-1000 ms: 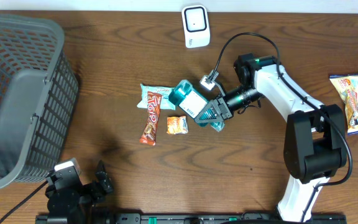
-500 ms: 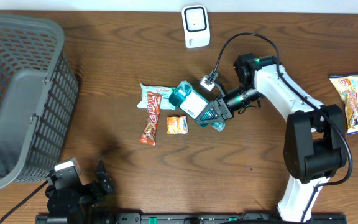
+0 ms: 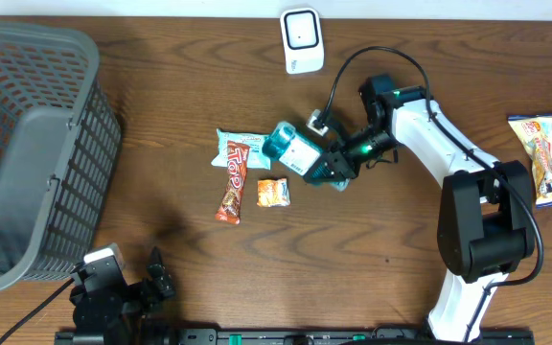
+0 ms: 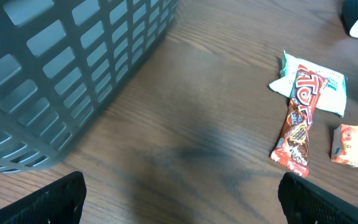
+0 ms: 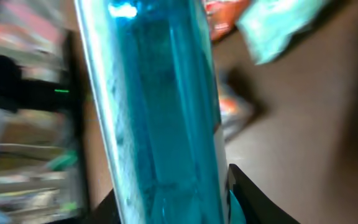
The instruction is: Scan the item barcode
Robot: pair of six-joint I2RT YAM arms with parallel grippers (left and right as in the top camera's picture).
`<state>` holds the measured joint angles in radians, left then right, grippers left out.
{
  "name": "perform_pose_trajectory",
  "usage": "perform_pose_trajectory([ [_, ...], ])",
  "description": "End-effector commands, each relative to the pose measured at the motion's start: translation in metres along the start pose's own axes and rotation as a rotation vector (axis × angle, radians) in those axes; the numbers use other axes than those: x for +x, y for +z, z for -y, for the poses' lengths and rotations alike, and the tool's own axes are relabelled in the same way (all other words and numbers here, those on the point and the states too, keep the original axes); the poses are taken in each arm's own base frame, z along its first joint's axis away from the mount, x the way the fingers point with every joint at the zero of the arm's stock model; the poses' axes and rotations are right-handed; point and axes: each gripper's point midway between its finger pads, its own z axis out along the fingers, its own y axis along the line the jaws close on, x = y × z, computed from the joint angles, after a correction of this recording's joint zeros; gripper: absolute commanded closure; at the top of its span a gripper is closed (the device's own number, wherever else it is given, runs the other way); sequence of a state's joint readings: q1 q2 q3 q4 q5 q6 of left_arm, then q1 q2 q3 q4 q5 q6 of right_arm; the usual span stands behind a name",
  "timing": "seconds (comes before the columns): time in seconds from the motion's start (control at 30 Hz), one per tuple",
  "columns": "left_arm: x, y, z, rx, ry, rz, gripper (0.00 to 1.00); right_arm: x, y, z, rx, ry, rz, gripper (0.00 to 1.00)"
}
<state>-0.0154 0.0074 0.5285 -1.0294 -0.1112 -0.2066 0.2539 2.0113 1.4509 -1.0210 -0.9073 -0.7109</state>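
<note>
The item is a teal transparent bottle with a white barcoded label, held tilted just above the table's middle. My right gripper is shut on its lower end. In the right wrist view the bottle fills the frame between the dark fingers of the right gripper. A white scanner stands at the table's far edge, apart from the bottle. My left gripper rests at the near left edge; in the left wrist view this gripper is open over bare wood.
A grey mesh basket takes up the left side. A red bar, a pale green packet and a small orange packet lie left of the bottle. A yellow snack bag lies at the right edge.
My right gripper has moved slightly toward the far edge and turned, carrying the bottle with it. The left arm has not moved.
</note>
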Motion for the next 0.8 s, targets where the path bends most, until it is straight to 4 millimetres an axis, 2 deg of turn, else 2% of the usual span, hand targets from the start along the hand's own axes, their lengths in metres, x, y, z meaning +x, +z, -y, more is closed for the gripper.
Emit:
perform_pose_trajectory([
  [0.0, 0.001, 0.001, -0.001, -0.008, 0.001, -0.001, 0.01, -0.01, -0.005, 0.027, 0.175, -0.082, -0.039, 0.99],
  [0.1, 0.001, 0.001, -0.001, -0.007, 0.001, -0.001, 0.01, -0.024, -0.011, 0.064, 0.384, -0.123, -0.049, 0.99],
  [0.23, 0.001, 0.001, -0.001, -0.008, 0.001, -0.001, 0.01, -0.054, -0.022, 0.095, 0.599, -0.286, -0.033, 0.99],
  [0.4, 0.001, 0.001, -0.001, -0.008, 0.001, -0.001, 0.01, -0.088, -0.037, 0.116, 0.803, -0.513, -0.04, 0.99],
  [0.6, 0.001, 0.001, -0.001, -0.008, 0.001, -0.001, 0.01, -0.137, -0.07, 0.147, 1.091, -0.656, 0.041, 0.99],
  [0.77, 0.001, 0.001, -0.001, -0.008, 0.001, -0.001, 0.01, -0.169, -0.083, 0.166, 1.237, -0.777, 0.142, 0.99],
])
